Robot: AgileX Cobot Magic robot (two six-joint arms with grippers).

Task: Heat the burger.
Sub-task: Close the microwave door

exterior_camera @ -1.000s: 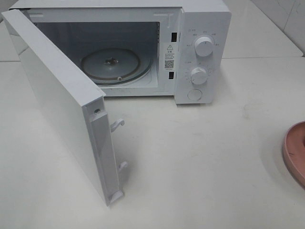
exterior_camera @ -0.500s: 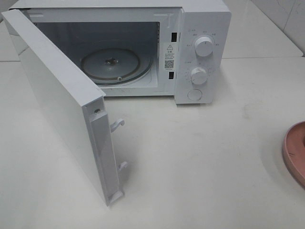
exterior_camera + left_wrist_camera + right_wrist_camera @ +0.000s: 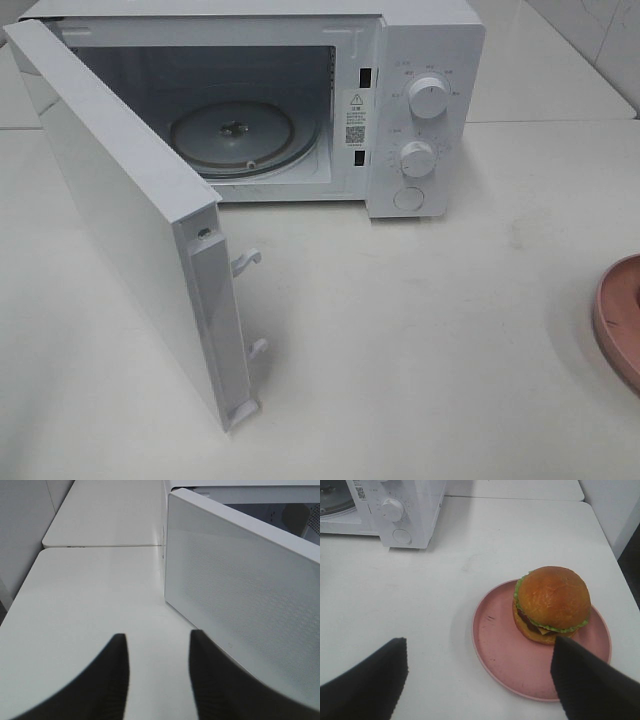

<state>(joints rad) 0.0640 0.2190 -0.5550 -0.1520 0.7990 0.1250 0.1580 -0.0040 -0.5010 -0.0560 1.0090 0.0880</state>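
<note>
The burger point(image 3: 552, 604), with a domed tan-brown bun and a green lettuce edge, sits on a pink plate point(image 3: 500, 650) in the right wrist view. My right gripper point(image 3: 477, 647) hovers over the near side of that plate, open wide and holding nothing. The exterior high view shows only the plate's rim point(image 3: 618, 320) at the right edge; the burger and both arms are outside it. My left gripper point(image 3: 157, 680) is open with bare table between its fingers, close beside the outer face of the microwave door point(image 3: 240, 595).
The white microwave point(image 3: 425, 60) stands at the back, its door point(image 3: 110, 210) swung wide toward the front left. Its glass turntable point(image 3: 235, 135) lies bare inside. Two knobs and a button are on its right panel. The table ends near the plate.
</note>
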